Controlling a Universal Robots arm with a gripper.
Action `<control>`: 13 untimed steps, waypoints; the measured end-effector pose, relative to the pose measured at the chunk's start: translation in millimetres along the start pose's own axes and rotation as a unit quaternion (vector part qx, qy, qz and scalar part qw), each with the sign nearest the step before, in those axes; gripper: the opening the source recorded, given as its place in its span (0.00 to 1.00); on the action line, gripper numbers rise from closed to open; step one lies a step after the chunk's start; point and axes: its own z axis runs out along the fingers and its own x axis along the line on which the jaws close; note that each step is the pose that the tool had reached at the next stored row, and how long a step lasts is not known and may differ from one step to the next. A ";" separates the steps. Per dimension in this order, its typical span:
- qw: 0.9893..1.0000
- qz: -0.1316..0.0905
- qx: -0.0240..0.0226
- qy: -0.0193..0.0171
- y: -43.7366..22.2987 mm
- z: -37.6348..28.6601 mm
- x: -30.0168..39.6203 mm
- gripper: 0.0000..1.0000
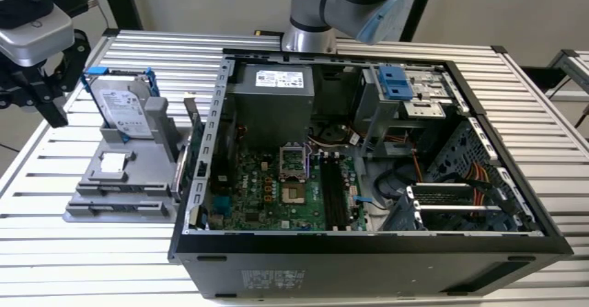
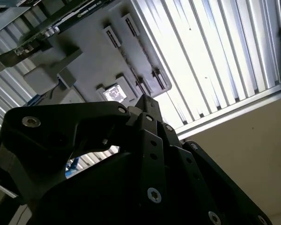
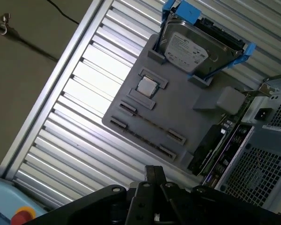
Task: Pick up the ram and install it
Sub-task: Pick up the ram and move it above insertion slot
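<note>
In the exterior view my gripper [image 1: 35,110] hangs above the table's left edge, left of the grey holder [image 1: 120,183], closed and holding nothing. In the first wrist view the ram [image 3: 151,124] is a thin strip seen edge-on between brackets on that holder [image 3: 178,108], with my black fingers [image 3: 154,180] well short of it. The gripper's black linkage [image 2: 131,154] fills the foreground of the second wrist view. The motherboard [image 1: 267,190] lies in the open computer case [image 1: 368,241], and its long black slots [image 1: 333,196] stand bare.
On the holder a silver hard drive [image 1: 124,107] stands in a blue frame, with a square chip [image 1: 112,161] in front. A dark card [image 1: 187,162] stands between holder and case. The arm's base [image 1: 308,34] rises behind the case. The ribbed table [image 1: 110,252] surrounds everything.
</note>
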 end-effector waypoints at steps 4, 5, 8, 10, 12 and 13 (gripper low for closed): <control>1.000 -0.008 0.000 0.000 0.0 0.0 0.0 0.00; 1.000 -0.010 0.000 0.000 0.0 0.0 0.0 0.00; 1.000 -0.016 0.000 0.001 0.0 0.0 0.0 0.00; 1.000 -0.020 0.000 0.001 0.0 0.0 0.0 0.00; 1.000 -0.023 0.000 0.001 0.0 0.0 0.0 0.00; 1.000 -0.025 0.000 0.001 0.0 0.0 0.0 0.00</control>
